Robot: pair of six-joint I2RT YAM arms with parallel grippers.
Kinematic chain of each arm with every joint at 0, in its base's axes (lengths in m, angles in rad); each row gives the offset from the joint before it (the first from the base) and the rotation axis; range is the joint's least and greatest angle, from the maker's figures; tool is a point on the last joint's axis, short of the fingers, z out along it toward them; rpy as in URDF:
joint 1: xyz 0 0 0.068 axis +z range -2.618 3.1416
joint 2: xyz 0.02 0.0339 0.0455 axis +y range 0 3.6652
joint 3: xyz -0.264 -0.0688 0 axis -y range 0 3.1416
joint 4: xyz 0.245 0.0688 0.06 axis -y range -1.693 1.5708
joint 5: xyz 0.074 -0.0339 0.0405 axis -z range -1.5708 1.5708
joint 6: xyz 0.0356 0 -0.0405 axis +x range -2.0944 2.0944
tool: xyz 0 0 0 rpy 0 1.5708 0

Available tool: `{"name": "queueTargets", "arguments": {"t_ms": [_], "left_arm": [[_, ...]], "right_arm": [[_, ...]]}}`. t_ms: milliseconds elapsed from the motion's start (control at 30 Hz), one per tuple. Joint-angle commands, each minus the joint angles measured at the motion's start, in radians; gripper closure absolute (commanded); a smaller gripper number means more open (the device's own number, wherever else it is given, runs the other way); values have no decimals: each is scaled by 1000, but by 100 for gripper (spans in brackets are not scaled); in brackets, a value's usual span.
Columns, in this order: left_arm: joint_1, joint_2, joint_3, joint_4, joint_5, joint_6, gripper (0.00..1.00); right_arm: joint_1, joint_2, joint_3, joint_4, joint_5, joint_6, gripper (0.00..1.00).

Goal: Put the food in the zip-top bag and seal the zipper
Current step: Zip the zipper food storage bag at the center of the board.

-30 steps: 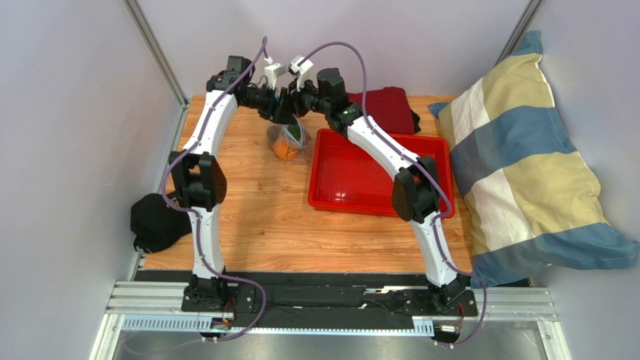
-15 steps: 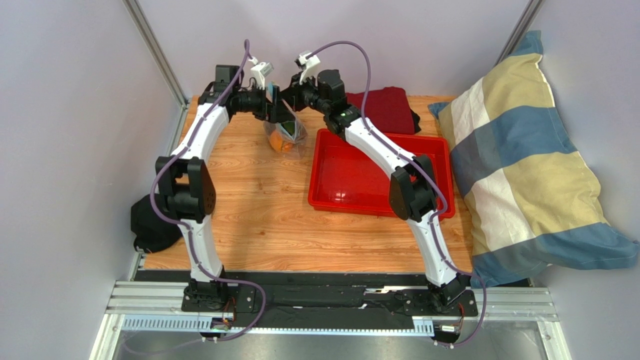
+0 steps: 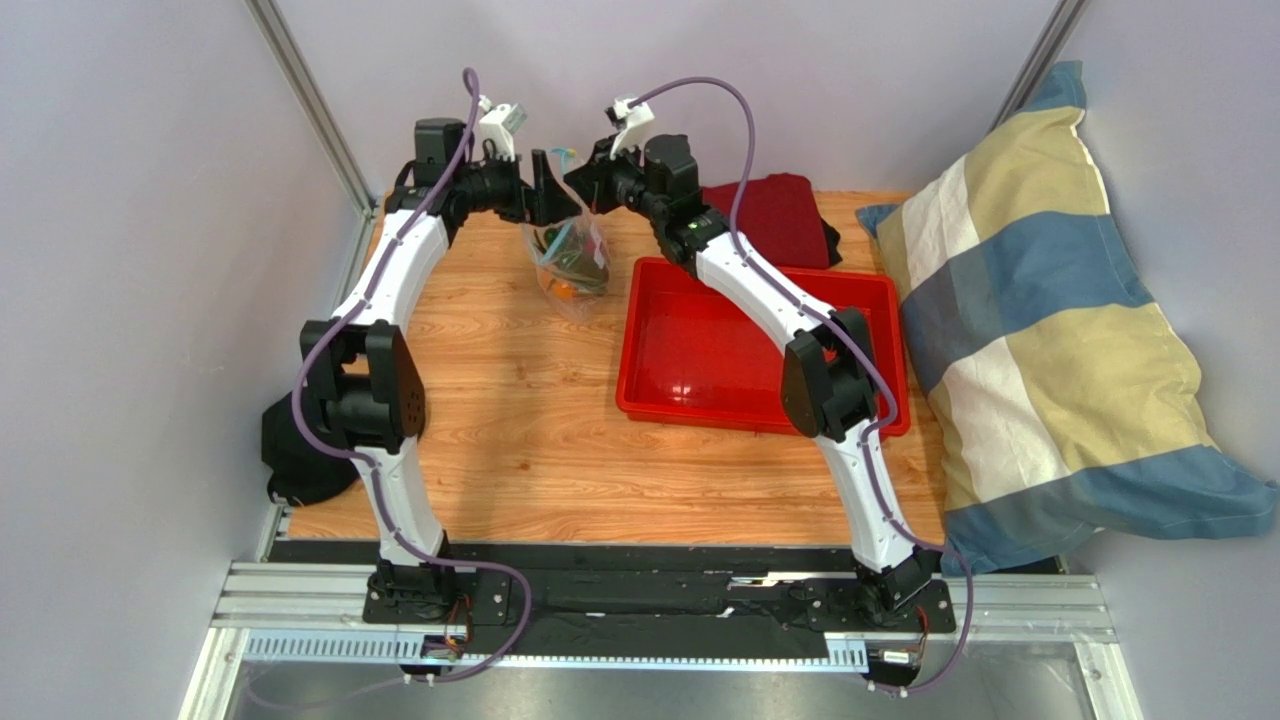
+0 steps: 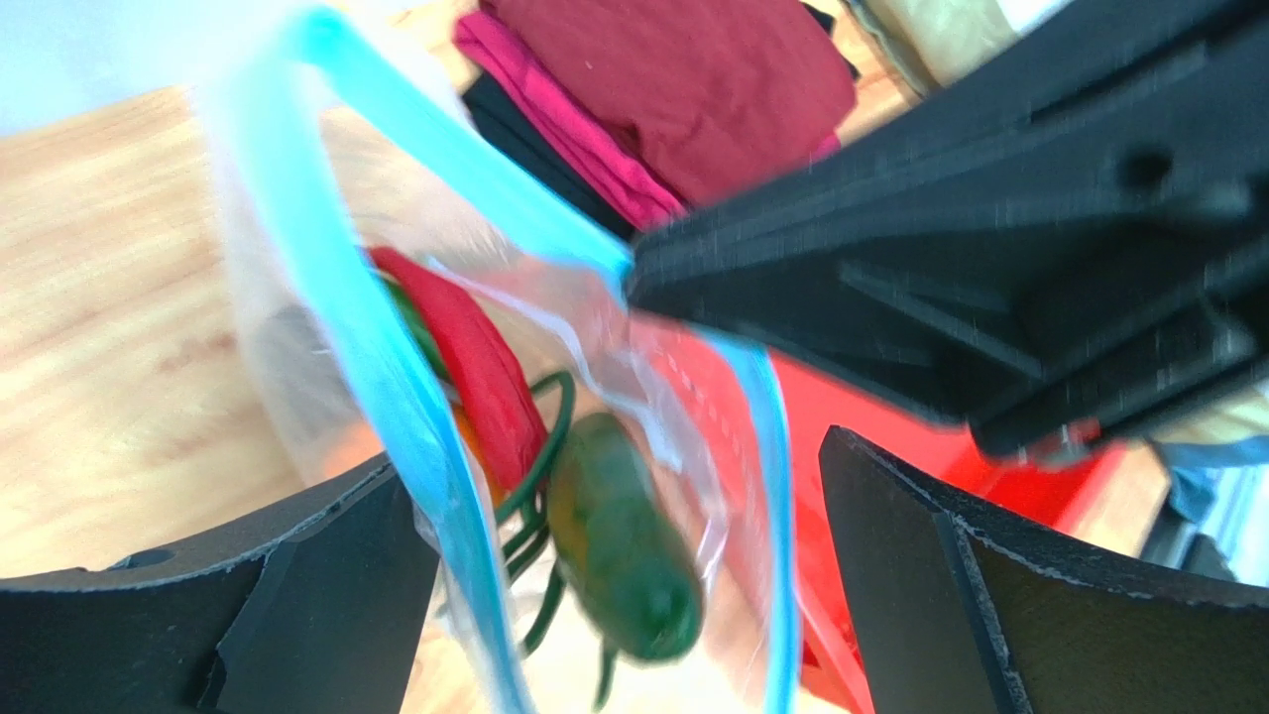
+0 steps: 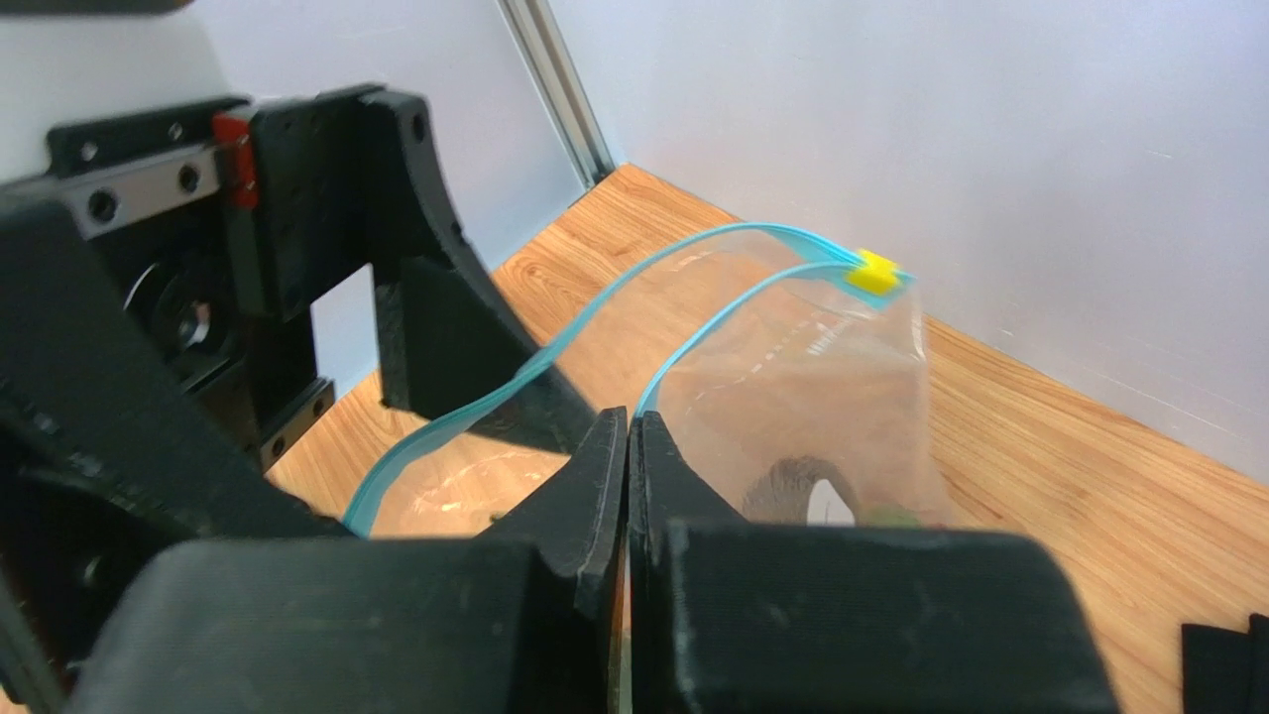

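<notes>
The clear zip-top bag (image 3: 571, 258) hangs above the table's far edge with the food inside it. Through the plastic I see a red chili (image 4: 477, 365), a long green vegetable (image 4: 626, 543) and thin green onion stalks. My right gripper (image 5: 629, 439) is shut on the bag's mouth edge and holds it up. The blue zipper (image 5: 700, 246) runs as two separate strips to a yellow slider (image 5: 876, 274), so the mouth gapes. My left gripper (image 4: 618, 595) is open, one finger on each side of the bag's mouth, just left of the right gripper (image 3: 583, 183).
A red tray (image 3: 751, 270) lies right of the bag, under the right arm. A dark red cloth (image 3: 781, 210) sits behind it at the back edge. A striped pillow (image 3: 1052, 330) lies off the table's right side, a black cloth (image 3: 308, 443) off its left.
My left gripper has opened wider and moved a little up and back. The bag still hangs from the right gripper alone, a little higher and farther back.
</notes>
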Motion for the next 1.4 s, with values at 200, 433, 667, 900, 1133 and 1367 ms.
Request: {"name": "queueTargets", "arguments": {"t_ms": [200,433,667,900,1133,1367], "left_arm": [[-47,84,198,-157,-66,114,10],[-46,78,182,-157,-110,137,34],[-37,131,286,-267,-53,212,96],[17,113,400,-540,74,609,100],[19,55,425,-944,124,1183,100],[28,30,412,-1080,289,1458,100]], "right_arm": [[9,11,33,111,-43,30,100],[3,-15,-4,131,-26,42,100],[-11,-43,-32,136,-69,30,77],[-120,-167,-84,8,-357,-120,10],[-181,-274,-173,-326,-560,-600,4],[-181,-296,-305,-247,-701,-703,7]]}}
